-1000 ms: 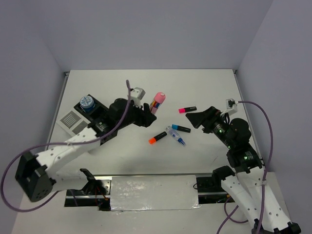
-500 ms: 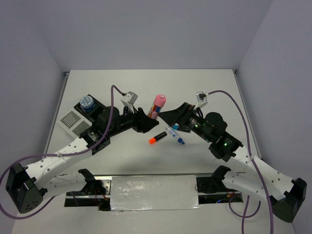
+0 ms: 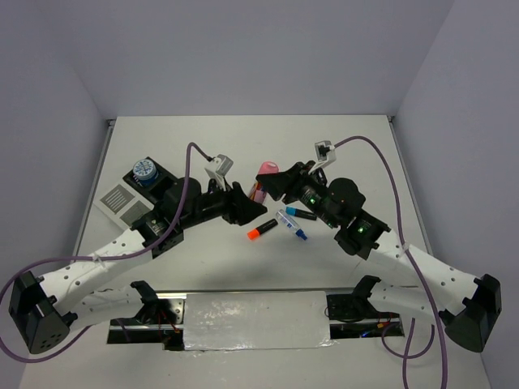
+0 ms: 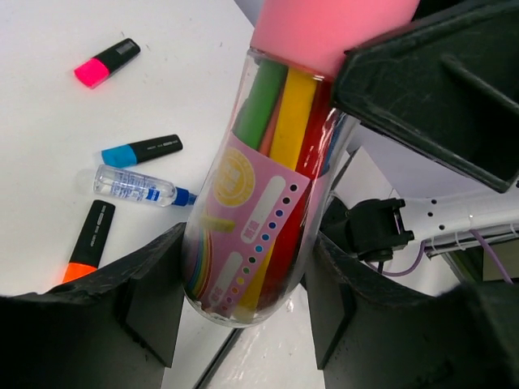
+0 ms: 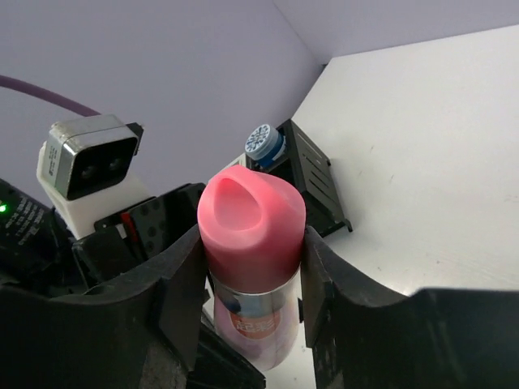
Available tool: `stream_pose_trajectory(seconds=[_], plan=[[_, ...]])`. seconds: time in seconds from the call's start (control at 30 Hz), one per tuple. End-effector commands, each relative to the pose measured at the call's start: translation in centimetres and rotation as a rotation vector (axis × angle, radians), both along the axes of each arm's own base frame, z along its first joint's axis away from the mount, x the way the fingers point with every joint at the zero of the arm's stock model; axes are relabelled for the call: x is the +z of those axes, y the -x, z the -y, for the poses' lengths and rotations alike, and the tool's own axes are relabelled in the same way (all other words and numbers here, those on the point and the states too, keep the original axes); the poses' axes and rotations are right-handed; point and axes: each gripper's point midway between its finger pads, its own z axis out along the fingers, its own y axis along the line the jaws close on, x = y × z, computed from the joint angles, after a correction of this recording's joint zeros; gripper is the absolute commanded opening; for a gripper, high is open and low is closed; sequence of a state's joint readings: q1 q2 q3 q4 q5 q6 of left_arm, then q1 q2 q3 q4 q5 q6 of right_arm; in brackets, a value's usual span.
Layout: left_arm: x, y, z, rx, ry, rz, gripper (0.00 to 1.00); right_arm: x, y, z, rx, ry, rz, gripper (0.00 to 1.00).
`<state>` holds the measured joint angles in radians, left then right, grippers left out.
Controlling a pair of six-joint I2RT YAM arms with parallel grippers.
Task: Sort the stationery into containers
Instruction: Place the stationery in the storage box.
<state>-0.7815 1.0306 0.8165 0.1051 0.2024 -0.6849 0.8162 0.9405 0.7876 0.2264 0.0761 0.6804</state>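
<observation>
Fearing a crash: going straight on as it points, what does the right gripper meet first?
Right gripper: the pink-capped pen tube between its jaws first, probably the left gripper behind.

Items counted. Three short black markers: one pink-capped marker (image 4: 105,62), one blue-capped marker (image 4: 142,151), one orange-capped marker (image 4: 87,243). One clear vial (image 4: 134,185) with a blue tip. One pink-capped cylinder (image 4: 259,194), holding coloured sticks too crowded to count. One blue-white roll (image 3: 144,170) in view. One organizer (image 3: 120,199), with a black part and a white-grey slotted part. Two robot arms: left arm (image 3: 105,255), right arm (image 3: 405,259).
</observation>
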Motion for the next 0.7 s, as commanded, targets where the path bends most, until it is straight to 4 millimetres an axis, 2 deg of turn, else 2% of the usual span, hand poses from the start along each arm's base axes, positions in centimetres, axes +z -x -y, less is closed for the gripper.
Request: stream_pose_trajectory(seconds=[0.0, 0.03, 0.13, 0.17, 0.2, 0.23, 0.27, 0.3, 0.33, 0.37, 0.4, 0.43, 0.47, 0.5, 0.53, 0.57, 0.6, 0.63, 0.67], plan=[[3.7, -0.4, -0.1, 0.028, 0.064, 0.071, 0.0, 3.4, 0.2, -0.4, 0.013, -0.067, 0.099, 0.42], [3.7, -0.5, -0.1, 0.028, 0.064, 0.073, 0.0, 3.2, 0.4, -0.8, 0.03, -0.067, 0.095, 0.22], [3.9, -0.5, 0.1, 0.023, 0.058, 0.072, 0.01, 2.4, 0.7, -1.6, 0.062, -0.058, 0.085, 0.0], [4.0, -0.6, 0.0, 0.025, 0.051, 0.075, 0.09, 2.3, 0.7, -1.7, 0.066, -0.045, 0.098, 0.0], [4.1, -0.7, -0.2, 0.036, 0.046, 0.076, 0.23, 2.2, 0.8, -1.8, 0.072, -0.036, 0.108, 0.0], [4.3, -0.5, -0.7, 0.047, 0.033, 0.075, 0.58, 2.2, 0.8, -1.7, 0.072, -0.027, 0.123, 0.0], [4.3, -0.6, -1.1, 0.061, 0.016, 0.08, 0.78, 2.0, 0.7, -1.6, 0.065, 0.003, 0.155, 0.0], [5.2, -1.0, -1.7, 0.105, 0.013, 0.092, 0.97, 2.4, 0.9, -1.2, 0.057, 0.007, 0.186, 0.0], [3.8, -0.8, -2.9, 0.137, -0.063, 0.045, 0.99, 2.5, 0.7, -0.8, 0.037, 0.023, 0.208, 0.0], [3.3, -0.9, -3.8, 0.17, -0.115, 0.028, 0.99, 2.8, 0.2, 0.1, -0.014, 0.042, 0.237, 0.0], [4.7, -2.0, -5.1, 0.258, -0.154, 0.031, 0.99, 2.9, -0.2, 0.6, -0.051, 0.055, 0.243, 0.0], [2.1, -1.2, -7.2, 0.293, -0.299, -0.053, 0.99, 3.2, -1.2, 1.7, -0.131, 0.074, 0.244, 0.0], [1.6, -1.2, -8.8, 0.354, -0.367, -0.082, 0.99, 3.1, -1.8, 2.2, -0.174, 0.08, 0.237, 0.0], [2.7, -2.3, -11.6, 0.504, -0.427, -0.071, 0.99, 3.1, -2.4, 2.7, -0.218, 0.079, 0.227, 0.0], [0.9, -1.1, -14.9, 0.594, -0.551, -0.147, 0.99, 3.4, -3.0, 3.1, -0.256, 0.064, 0.228, 0.0], [1.8, -1.0, -17.1, 0.695, -0.58, -0.154, 0.99, 2.8, -3.9, 3.2, -0.296, 0.078, 0.219, 0.0], [2.5, -1.2, -20.8, 0.865, -0.647, -0.122, 0.99, 3.1, -4.4, 3.1, -0.314, 0.065, 0.226, 0.0], [2.0, 0.2, -24.0, 0.973, -0.724, -0.163, 0.99, 3.4, -4.7, 2.6, -0.316, 0.049, 0.224, 0.0], [2.8, 0.8, -26.2, 1.074, -0.743, -0.156, 0.99, 2.1, -5.5, 1.2, -0.297, 0.073, 0.21, 0.0]])
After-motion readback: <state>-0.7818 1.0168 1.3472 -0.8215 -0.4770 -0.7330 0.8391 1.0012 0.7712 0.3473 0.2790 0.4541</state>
